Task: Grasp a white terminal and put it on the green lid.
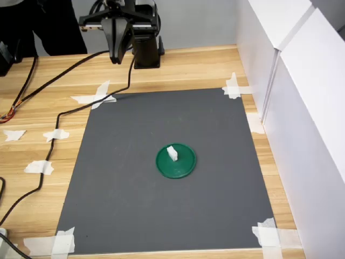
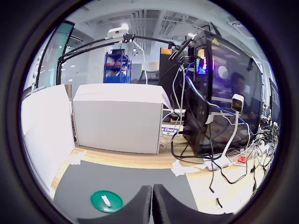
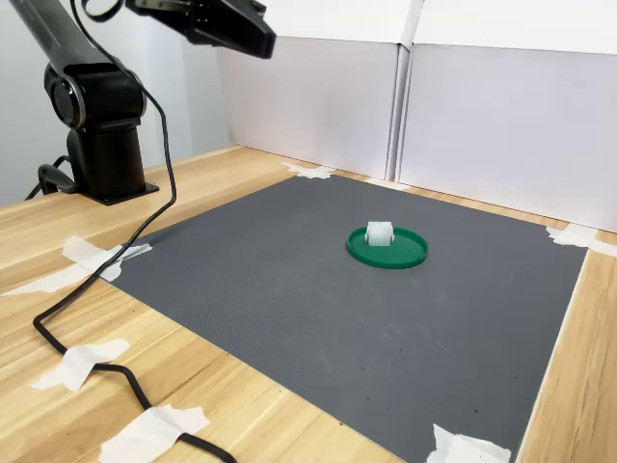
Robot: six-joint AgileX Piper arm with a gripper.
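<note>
The mat [image 1: 161, 178] lies open all around the lid [image 1: 176, 161]. White panels [image 1: 302, 108] wall off the first exterior view's right side. A cable [image 1: 51, 137] crosses the wood beside the mat.

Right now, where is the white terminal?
The white terminal sits on the green lid, upper-left of its centre in the first exterior view, mid-mat, far from the raised gripper.

A lab: computer tower [image 2: 205, 98], tangled cables [image 2: 219, 163], taped mat [image 1: 161, 178].

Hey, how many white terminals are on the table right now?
1. The white terminal sits on the green lid, near the middle of the grey mat. No others show in either exterior view. The gripper hangs shut and apart.
</note>
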